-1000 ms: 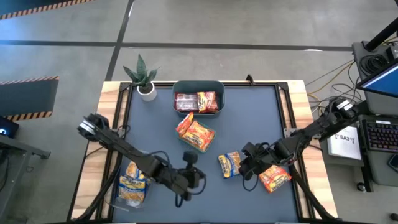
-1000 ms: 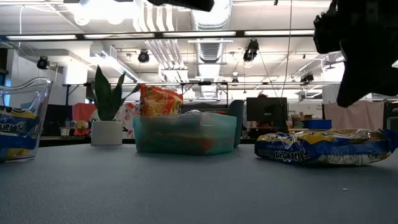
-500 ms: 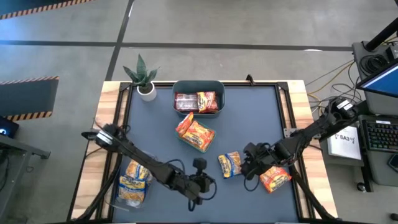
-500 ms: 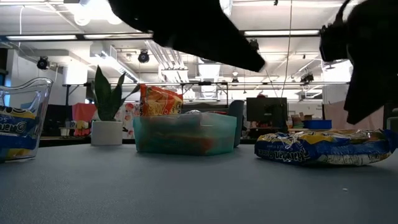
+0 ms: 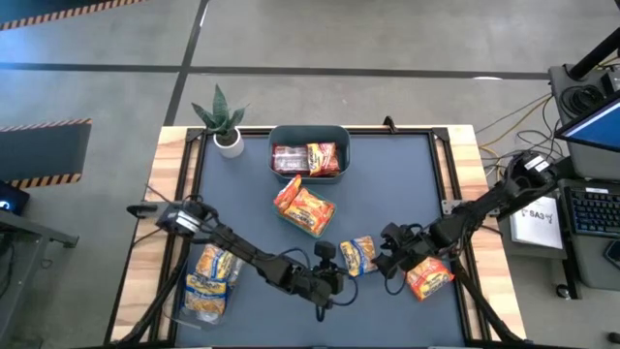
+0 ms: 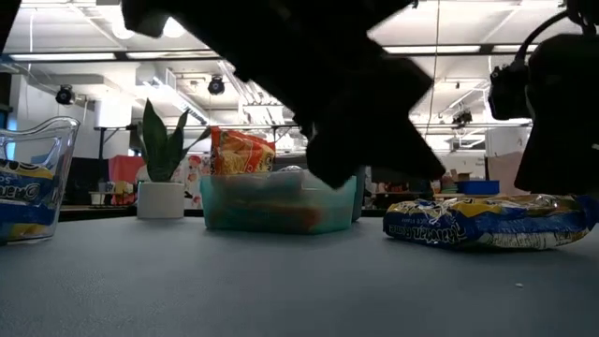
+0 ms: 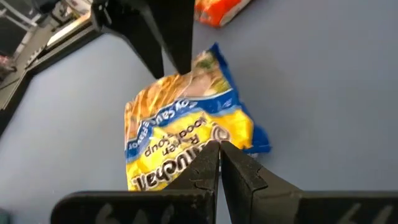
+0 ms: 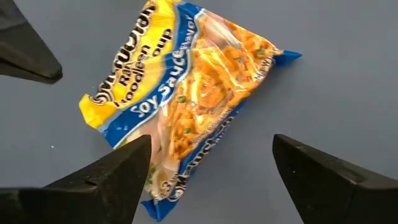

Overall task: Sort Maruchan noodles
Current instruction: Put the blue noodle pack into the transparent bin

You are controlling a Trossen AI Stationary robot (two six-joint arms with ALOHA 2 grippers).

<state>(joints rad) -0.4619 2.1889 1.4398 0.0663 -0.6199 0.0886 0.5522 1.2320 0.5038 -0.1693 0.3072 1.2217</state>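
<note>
A yellow-and-blue Maruchan noodle packet (image 5: 358,255) (image 8: 186,93) lies flat on the dark mat near the front centre. My right gripper (image 8: 211,143) (image 5: 381,254) is open, with a finger on either side of the packet's near end. My left gripper (image 7: 219,149) (image 5: 334,276) is shut, and its tips are at the packet's edge (image 7: 205,140) on the side toward the table's left. An orange packet (image 5: 426,278) lies under my right arm. Two orange packets (image 5: 305,206) lie mid-table. The teal tub (image 5: 308,133) holds dark red and orange packets. My left gripper's shut fingertips stand at the edge of the yellow-and-blue packet (image 7: 186,146), coming slanting down from the table's left. I cannot tell whether they touch it. The packet lies flat on the mat.
A clear tray (image 5: 208,281) (image 6: 28,187) with yellow-and-blue packets stands at the front left. A potted plant (image 5: 225,121) stands at the far left beside the tub. There is bare mat between the tray and the mid-table packets, and at the far right.
My left gripper has swept toward the table's right edge along the front of the mat and now reaches the yellow-and-blue packet. My right arm and the packet have stayed about where they were.
</note>
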